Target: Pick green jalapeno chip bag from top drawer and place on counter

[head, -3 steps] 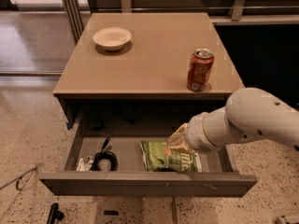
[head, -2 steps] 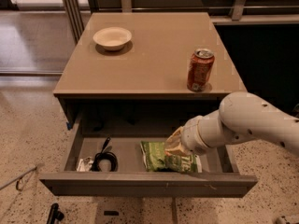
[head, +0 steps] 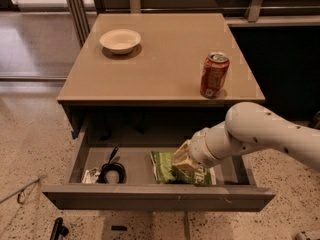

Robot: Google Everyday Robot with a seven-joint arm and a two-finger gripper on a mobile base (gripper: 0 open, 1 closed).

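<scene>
Crinkly green jalapeno chip bag [head: 163, 167] lies lower centre in grey top drawer [head: 150, 198], long axis left-right, touching gripper [head: 181, 159] directly above; grasp state: cannot tell.

The gripper [head: 181, 159] is low in the top drawer [head: 150, 196], at about 5 o'clock from the centre. It covers the upper right part of the green jalapeno chip bag [head: 162, 166], whose lettering cannot be read. The arm [head: 260, 134] is cut off by the edge at 3 o'clock. The back of the drawer is lost in shadow under the counter [head: 160, 59]. At 7 o'clock, a black coiled thing [head: 112, 171] and a small crumpled thing [head: 91, 175] are too small to identify.
</scene>
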